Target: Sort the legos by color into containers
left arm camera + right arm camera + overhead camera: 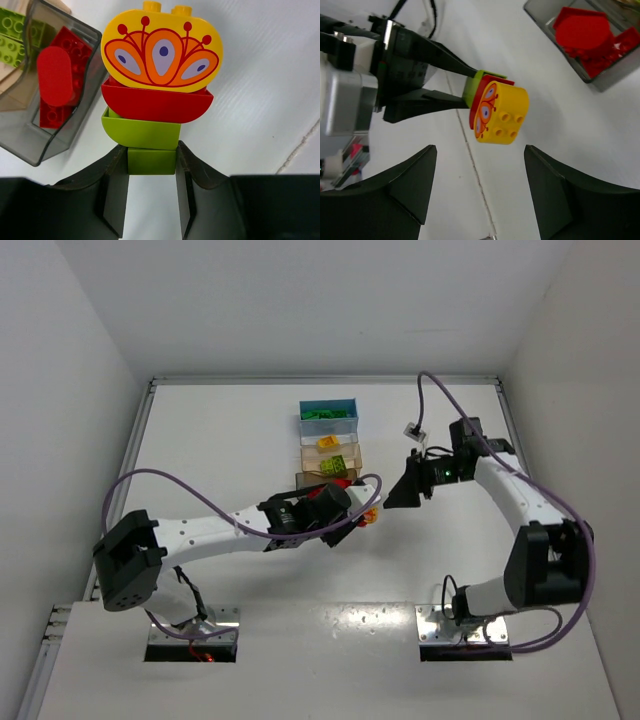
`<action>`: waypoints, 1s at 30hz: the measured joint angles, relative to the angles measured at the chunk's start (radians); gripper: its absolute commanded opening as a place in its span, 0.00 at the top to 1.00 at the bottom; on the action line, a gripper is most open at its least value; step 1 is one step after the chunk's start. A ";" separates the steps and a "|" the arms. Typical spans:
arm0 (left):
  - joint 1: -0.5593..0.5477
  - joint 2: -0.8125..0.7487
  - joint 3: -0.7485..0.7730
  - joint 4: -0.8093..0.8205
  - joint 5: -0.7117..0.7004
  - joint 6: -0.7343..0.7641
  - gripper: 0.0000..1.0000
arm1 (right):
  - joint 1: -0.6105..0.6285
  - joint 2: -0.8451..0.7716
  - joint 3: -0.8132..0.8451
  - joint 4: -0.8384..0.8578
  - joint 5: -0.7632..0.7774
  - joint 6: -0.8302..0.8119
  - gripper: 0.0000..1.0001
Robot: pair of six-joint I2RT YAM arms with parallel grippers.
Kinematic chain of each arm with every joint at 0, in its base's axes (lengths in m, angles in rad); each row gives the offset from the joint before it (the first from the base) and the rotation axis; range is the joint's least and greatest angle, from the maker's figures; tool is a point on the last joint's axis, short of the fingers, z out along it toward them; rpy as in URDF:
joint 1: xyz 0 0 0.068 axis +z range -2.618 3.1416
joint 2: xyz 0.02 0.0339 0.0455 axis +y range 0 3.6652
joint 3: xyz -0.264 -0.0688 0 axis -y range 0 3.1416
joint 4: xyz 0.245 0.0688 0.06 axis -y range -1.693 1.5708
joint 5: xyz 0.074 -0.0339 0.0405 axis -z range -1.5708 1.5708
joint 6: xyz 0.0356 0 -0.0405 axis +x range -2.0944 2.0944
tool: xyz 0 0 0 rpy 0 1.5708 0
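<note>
The clump (160, 90), a yellow cap on red on two greens, hangs over the bench (260, 100) just beside the grey bin (30, 145). The left gripper (151, 155) pinches only its lowest green brick. The right gripper (480, 155) stands wide, its jaws still short of the yellow end, touching nothing. A pull there may split the wrong joint, or lever the stack out of that thin pinch, so that mixed pieces fall beside the bin or among its red bricks (60, 75).

Yel/red/grn lego clump (157, 95) pinched by green base — grey bin (30, 145) beside w/ red bricks (60, 75).
</note>
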 measured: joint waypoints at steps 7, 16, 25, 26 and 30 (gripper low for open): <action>0.000 0.000 0.000 0.013 -0.032 0.036 0.88 | 0.000 0.175 0.097 -0.250 -0.115 -0.225 0.29; 0.000 0.000 0.010 0.020 -0.035 0.036 0.88 | 0.000 0.233 0.098 -0.348 -0.119 -0.339 0.28; 0.000 -0.002 0.041 0.029 -0.026 0.036 0.88 | 0.000 0.312 0.155 -0.359 -0.120 -0.357 0.26; -0.001 -0.003 0.042 0.032 -0.025 0.036 0.88 | 0.000 0.320 0.164 -0.358 -0.120 -0.357 0.25; -0.003 -0.005 0.048 0.035 -0.021 0.036 0.88 | 0.002 0.340 0.192 -0.360 -0.121 -0.358 0.25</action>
